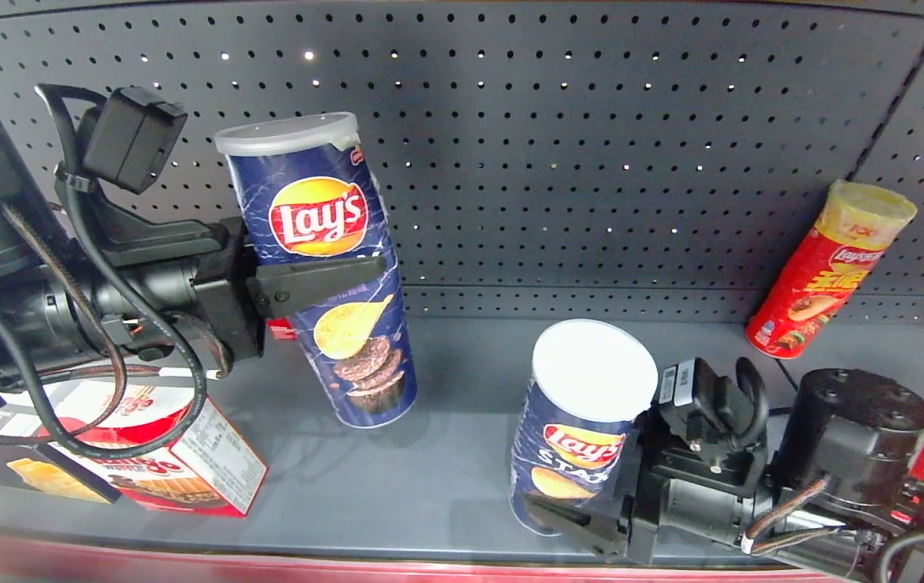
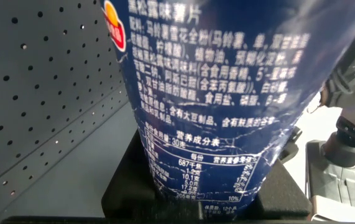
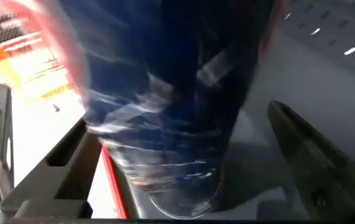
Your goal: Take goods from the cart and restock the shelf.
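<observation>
The shelf [image 1: 462,380] is backed by a pegboard [image 1: 591,162], and the bare stretch in its middle appears to be where the goods are being set down. The tilted blue can [image 1: 317,214] is clamped around its middle by the left gripper [image 1: 356,271], top leaning toward the pegboard and base low over the shelf; whether the base touches cannot be told. The step in hand is judged to be placing this can. It would be done well if the can were brought upright before the base is seated flat, and released only once it stands by itself. The upright blue can [image 1: 575,445] stands near the front edge within the right gripper [image 1: 567,486]; that claw is open and does not grip it. A gap should be kept between the two blue cans, and the red box [image 1: 186,461] at the left and the red can [image 1: 826,275] leaning on the pegboard should be left undisturbed.
</observation>
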You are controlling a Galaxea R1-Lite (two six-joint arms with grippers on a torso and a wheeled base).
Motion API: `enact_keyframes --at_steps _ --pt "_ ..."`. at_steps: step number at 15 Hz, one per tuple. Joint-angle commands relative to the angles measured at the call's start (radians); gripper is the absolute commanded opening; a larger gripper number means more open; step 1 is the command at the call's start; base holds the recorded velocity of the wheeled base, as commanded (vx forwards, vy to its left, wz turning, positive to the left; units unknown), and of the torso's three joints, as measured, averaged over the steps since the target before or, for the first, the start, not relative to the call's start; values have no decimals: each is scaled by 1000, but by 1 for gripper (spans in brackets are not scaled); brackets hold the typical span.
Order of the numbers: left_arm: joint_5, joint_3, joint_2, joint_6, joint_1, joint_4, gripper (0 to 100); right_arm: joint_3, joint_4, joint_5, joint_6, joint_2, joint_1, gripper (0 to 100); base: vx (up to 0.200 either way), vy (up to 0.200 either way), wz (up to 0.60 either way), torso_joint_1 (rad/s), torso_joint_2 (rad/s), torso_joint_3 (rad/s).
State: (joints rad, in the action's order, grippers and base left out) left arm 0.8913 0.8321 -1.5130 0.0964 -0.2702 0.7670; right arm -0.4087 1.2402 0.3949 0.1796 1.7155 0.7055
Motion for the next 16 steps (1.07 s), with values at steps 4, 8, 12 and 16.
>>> enact_keyframes --at_steps 4,8,12,16 --pt "0 5 -1 0 0 0 0 99 -13 -41 1 -223 0 100 0 0 0 0 0 0" --pt "0 2 4 0 0 2 0 212 -116 -47 1 -473 -6 100 0 0 0 0 0 0" --pt "0 2 7 0 3 0 0 232 -413 -234 -5 -766 -17 100 0 0 0 0 0 0" --pt "-2 15 5 0 -6 2 0 341 -562 -367 -25 -1022 -17 100 0 0 0 0 0 0"
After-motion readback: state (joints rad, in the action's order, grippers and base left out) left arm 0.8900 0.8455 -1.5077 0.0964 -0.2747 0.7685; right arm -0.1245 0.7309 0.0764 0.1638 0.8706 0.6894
